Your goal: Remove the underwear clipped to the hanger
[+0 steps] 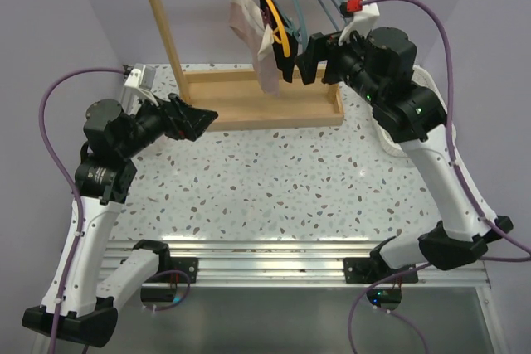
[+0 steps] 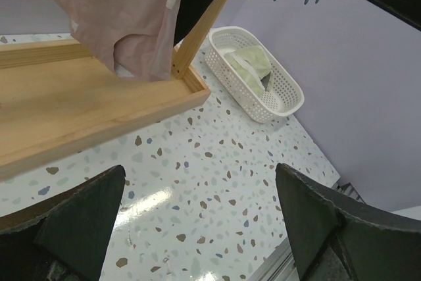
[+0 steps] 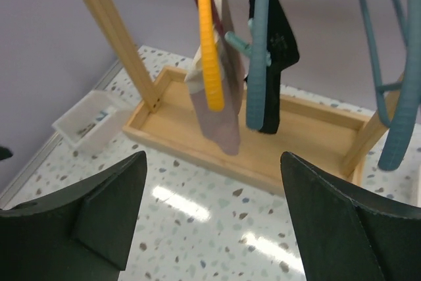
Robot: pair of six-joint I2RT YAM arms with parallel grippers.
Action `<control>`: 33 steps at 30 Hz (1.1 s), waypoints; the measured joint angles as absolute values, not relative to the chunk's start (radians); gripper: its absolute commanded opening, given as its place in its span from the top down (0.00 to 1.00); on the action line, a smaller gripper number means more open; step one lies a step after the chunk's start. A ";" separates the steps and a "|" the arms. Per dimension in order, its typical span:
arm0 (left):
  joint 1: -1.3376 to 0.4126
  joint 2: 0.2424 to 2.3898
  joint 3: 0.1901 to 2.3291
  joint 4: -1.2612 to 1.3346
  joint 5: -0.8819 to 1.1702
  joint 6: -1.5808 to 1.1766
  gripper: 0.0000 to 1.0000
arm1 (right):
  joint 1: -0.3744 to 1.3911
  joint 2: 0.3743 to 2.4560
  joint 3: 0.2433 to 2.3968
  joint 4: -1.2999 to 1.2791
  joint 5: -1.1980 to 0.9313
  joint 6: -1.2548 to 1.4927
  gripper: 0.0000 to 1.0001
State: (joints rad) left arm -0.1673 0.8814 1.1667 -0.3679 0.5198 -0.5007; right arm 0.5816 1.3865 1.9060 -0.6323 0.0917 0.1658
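Matte black wedge-shaped jaws of both arms stand released, grasping nothing. Dusty-pink underwear (image 3: 220,123) hangs on a ribbed yellow hanger (image 3: 209,64), the black underwear (image 3: 284,44) beside it on a teal hanger (image 3: 258,90), above a wooden tray (image 3: 309,129) on the speckled surface (image 3: 210,228)

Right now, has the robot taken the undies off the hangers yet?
Nothing is done yet. The pink underwear hangs on the yellow hanger, the black underwear on the teal hanger. The right gripper faces them, open and empty; the left gripper is open too. Both pieces are left to take off.
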 measured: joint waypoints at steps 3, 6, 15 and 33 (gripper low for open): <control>-0.168 0.884 1.167 -0.368 0.520 -0.501 0.00 | 0.582 1.460 1.968 -0.577 0.158 0.123 0.22; -0.170 0.886 1.168 -0.371 0.518 -0.495 0.00 | 0.580 1.504 2.003 -0.535 0.197 0.092 0.28; -0.171 0.881 1.169 -0.385 0.509 -0.486 0.00 | 0.550 1.722 2.268 -0.528 0.210 0.059 0.32; -0.171 0.871 1.169 -0.390 0.494 -0.468 0.00 | 0.487 1.896 2.357 -0.639 0.112 0.049 0.48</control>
State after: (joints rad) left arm -0.1711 0.8711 1.1690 -0.3897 0.4938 -0.4679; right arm 0.4873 1.8961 2.3573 -0.6392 0.1123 0.0486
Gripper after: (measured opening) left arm 0.997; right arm 0.581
